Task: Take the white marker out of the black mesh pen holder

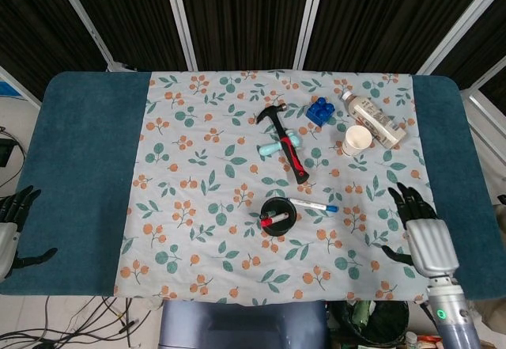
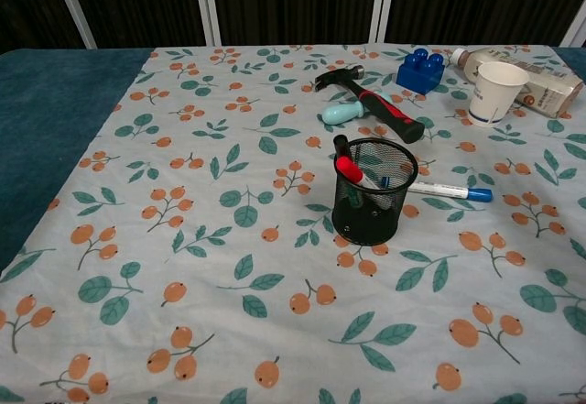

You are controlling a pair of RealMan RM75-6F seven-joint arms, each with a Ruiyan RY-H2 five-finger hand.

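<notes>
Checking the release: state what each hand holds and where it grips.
Nothing is held. The right hand and left hand are open; the white marker lies on the cloth.

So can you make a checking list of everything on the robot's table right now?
Surface: teal table covered by a leaf-and-berry cloth.
Job's things: white marker with a blue cap lies flat on the cloth, just right of the black mesh pen holder; a red-capped pen stands inside the holder.
Clutter: hammer, pale blue handled object beside it, blue toy brick, paper cup, bottle lying down.
Hands: left hand at the table's left edge, right hand over the right side; both hold nothing, fingers apart.
Cables: tangle on the floor below the table's near edge.
Surroundings: dark curtain panels behind.
</notes>
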